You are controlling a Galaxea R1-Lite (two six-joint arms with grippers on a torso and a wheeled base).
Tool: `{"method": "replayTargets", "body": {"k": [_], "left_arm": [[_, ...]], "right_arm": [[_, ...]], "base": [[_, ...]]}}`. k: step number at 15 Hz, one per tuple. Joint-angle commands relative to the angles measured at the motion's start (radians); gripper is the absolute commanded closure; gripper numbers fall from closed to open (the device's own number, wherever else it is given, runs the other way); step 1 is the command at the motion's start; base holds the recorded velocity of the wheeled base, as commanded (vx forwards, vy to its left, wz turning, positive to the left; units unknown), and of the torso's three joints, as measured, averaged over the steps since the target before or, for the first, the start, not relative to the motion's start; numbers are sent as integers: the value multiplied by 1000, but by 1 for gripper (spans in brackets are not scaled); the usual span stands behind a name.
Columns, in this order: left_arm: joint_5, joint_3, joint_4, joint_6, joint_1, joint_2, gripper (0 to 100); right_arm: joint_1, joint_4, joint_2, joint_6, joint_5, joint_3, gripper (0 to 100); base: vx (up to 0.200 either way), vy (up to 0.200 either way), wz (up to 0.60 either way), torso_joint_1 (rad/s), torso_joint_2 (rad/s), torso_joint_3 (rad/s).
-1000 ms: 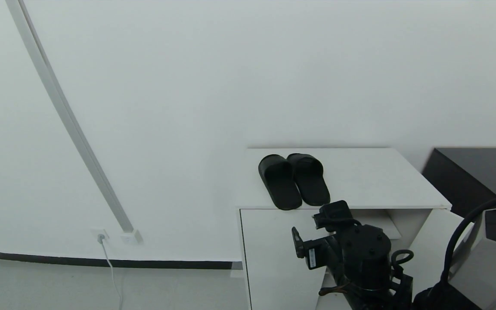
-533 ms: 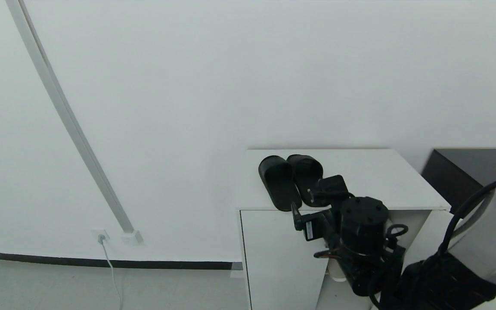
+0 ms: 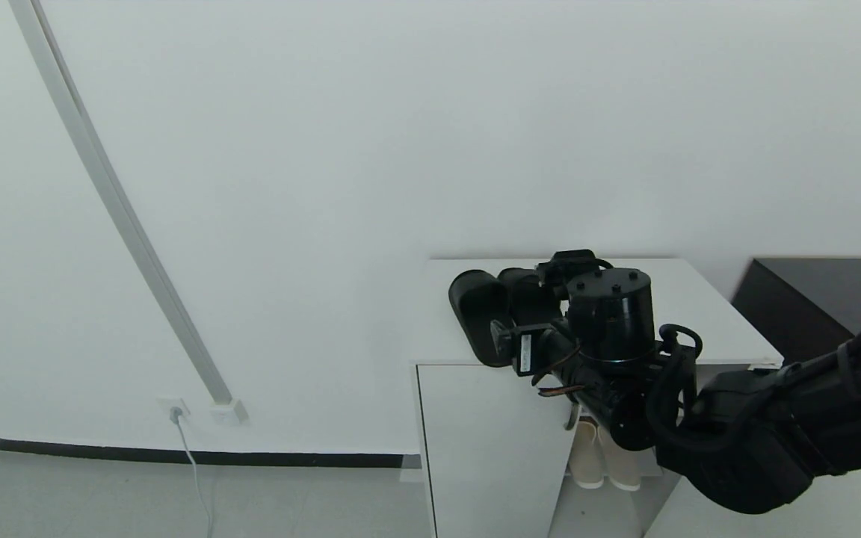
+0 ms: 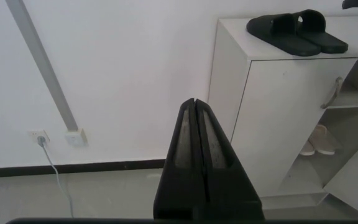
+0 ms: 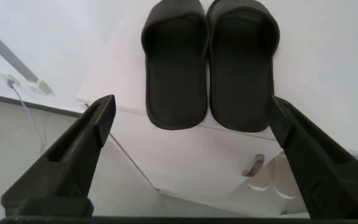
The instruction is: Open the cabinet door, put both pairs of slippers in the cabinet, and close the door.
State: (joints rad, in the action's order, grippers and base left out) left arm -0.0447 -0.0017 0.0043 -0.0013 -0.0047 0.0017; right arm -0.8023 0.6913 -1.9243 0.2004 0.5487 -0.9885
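Black slippers (image 5: 179, 68), hidden: arm covers much of the right one in head view.
Cabinet (image 3: 647, 314) contents: pale slippers (image 3: 604, 463) on a lower shelf, right side open.
Pair position: atop cabinet, side by side, lengthwise near-to-far, toes far.
Right gripper (image 5: 191, 104): fingers spread wide above pair.
Left gripper (image 4: 194, 102): fingers pressed together.

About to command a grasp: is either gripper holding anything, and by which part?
Nothing is held. The right gripper is open above the black slippers on the cabinet top, not closed on them; the left gripper is shut on nothing.
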Motion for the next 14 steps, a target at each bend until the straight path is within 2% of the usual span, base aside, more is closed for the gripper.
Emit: {"method": "replayTargets", "body": {"k": [1, 5, 9, 12, 14], "left_arm": [[0, 0, 0, 0, 0, 1, 100], [-1, 0, 0, 0, 0, 0, 100], [0, 0, -1, 0, 0, 1, 100], [2, 0, -1, -3, -1, 0, 100], [2, 0, -1, -3, 0, 0, 100]], "right_arm": [[-1, 2, 7, 1, -3, 16, 0], [5, 7, -15, 8, -6, 31, 0], [11, 68, -111, 31, -29, 30, 0], [28, 145, -163, 25, -46, 42, 0], [41, 146, -199, 24, -61, 34, 0]], "base": [[200, 0, 0, -2, 7, -2], [200, 0, 0, 2, -2, 1], [200, 0, 0, 6, 4, 0], [0, 0, 0, 0, 0, 0], [0, 0, 0, 0, 0, 0]]}}
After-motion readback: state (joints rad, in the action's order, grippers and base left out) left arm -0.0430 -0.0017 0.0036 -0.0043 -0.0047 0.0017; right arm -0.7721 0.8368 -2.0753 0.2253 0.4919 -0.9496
